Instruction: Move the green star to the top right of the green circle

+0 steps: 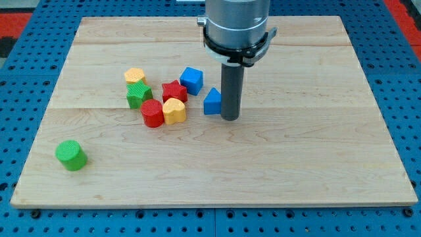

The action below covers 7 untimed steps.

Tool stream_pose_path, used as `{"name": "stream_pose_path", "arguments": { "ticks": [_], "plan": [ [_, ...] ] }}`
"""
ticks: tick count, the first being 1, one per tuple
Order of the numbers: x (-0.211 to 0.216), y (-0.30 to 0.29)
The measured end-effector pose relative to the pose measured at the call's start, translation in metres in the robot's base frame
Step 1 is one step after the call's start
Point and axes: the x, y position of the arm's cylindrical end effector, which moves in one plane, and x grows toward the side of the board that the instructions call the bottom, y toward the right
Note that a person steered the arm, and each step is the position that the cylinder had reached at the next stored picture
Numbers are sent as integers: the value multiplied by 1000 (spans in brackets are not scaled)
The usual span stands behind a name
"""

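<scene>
The green star (138, 95) sits in a cluster of blocks left of the board's middle. The green circle (71, 155), a short cylinder, stands alone near the board's bottom left corner, well down and left of the star. My tip (229, 118) rests on the board at the view's centre, just right of a blue triangle (212, 102), touching or almost touching it. The tip is well to the right of the green star.
Around the star are a yellow hexagon (135, 76) above it, a red cylinder (152, 113) and a yellow heart (174, 111) to its lower right, a red star (174, 91) and a blue cube (192, 79). The wooden board (316, 164) lies on a blue pegboard.
</scene>
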Motion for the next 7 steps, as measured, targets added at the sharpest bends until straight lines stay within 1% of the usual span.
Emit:
{"name": "stream_pose_path", "arguments": {
  "ticks": [1, 2, 3, 4, 5, 6, 7],
  "plan": [
    [-28, -25],
    [-36, -36],
    [-33, -13],
    [-65, -2],
    [-124, -26],
    [-135, -102],
    [-99, -101]
  ]
}}
